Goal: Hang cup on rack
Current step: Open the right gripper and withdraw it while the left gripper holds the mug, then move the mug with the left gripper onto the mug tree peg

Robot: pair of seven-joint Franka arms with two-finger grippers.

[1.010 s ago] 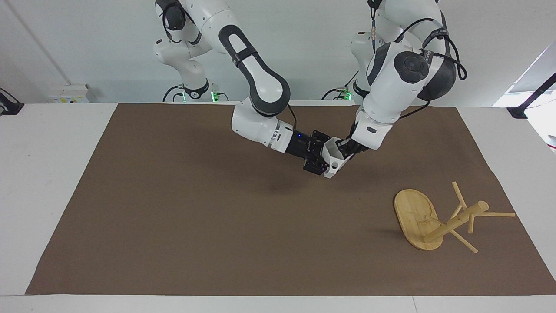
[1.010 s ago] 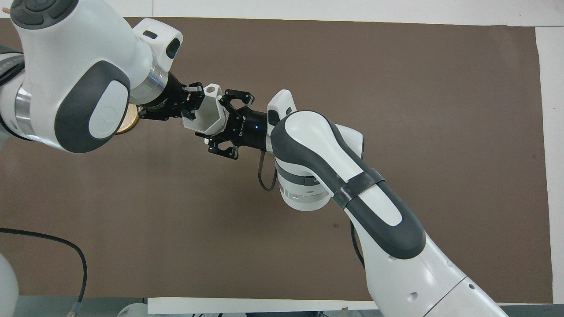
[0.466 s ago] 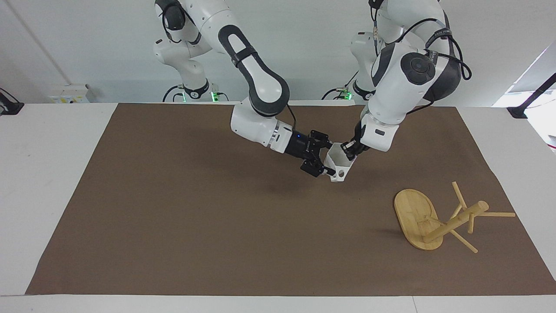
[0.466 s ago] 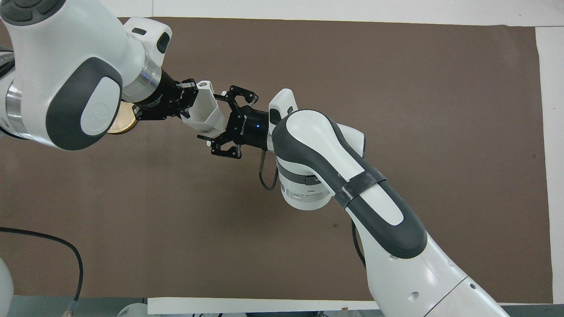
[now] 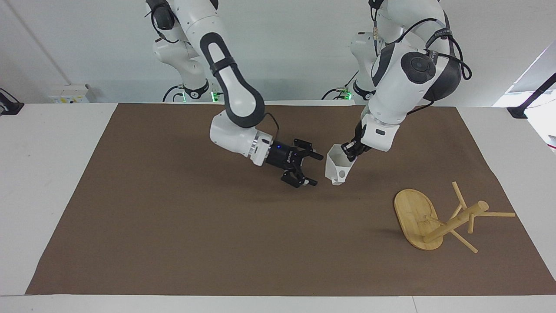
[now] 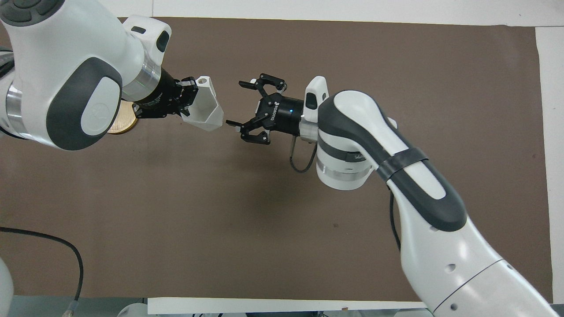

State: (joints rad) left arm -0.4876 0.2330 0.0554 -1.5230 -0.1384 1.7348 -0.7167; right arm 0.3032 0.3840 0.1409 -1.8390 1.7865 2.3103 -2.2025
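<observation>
Brown mat on white table. Right gripper just let go, fingers wide, backed off. Cup now pinched by left gripper, over mat. Handover done. Rack standing upright, toward left arm's end.

White arm shells, dark grey joint caps, black end effectors, black cables; small blue light, possibly status LED.

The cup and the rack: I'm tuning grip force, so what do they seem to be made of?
The cup, held by the left gripper, looks like matte white plastic, perhaps 3D-printed: flat angular facets, no gloss; glazed ceramic seems unlikely. The rack looks like light bamboo or wood, smooth and unpainted: pale tan with faint grain lines on the oval base. The right gripper is open and empty.
</observation>
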